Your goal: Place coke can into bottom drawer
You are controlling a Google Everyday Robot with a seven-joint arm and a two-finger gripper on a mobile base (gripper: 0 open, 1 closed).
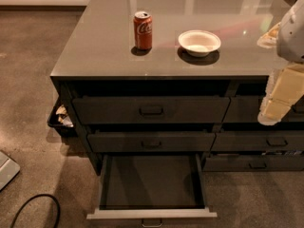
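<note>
One coke can [143,30] on counter [102,44]; bottom drawer [152,213] open; end effector [273,112] at right.

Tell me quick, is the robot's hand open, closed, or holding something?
Gripper: at the right edge, before the counter front; open or closed cannot be told. The can stands on the counter, untouched.

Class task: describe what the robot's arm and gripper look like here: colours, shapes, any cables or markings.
At the right edge, the arm has a rounded, pale grey-white shell. Below it, the gripper is cream-yellow, flat and blocky, ending in a whitish rounded tip. No cables or markings show on either.
</note>
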